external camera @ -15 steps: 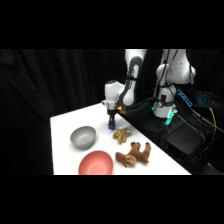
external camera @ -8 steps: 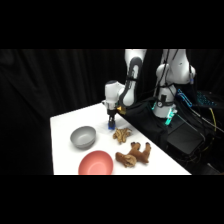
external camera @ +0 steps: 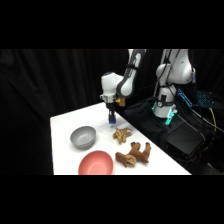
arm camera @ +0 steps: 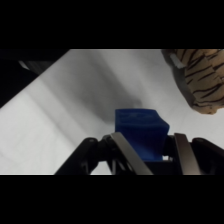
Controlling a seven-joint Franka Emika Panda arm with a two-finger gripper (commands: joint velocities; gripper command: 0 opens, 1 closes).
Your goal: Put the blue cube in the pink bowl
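The blue cube (arm camera: 140, 125) sits between my gripper's (arm camera: 144, 137) two fingers in the wrist view, and the fingers (arm camera: 182, 150) press close against its sides. Seen from the side, the gripper (external camera: 112, 119) points straight down at the table's far side, with the blue cube (external camera: 113, 122) showing at its tip just above the white surface. The pink bowl (external camera: 96, 163) lies near the table's front edge, well forward and left of the gripper. It holds nothing.
A grey bowl (external camera: 82, 136) stands between the gripper and the pink bowl. Brown stuffed toy animals lie right of the gripper (external camera: 121, 134) and near the front (external camera: 133, 154); one shows striped in the wrist view (arm camera: 202, 80). Cables and equipment fill the right side.
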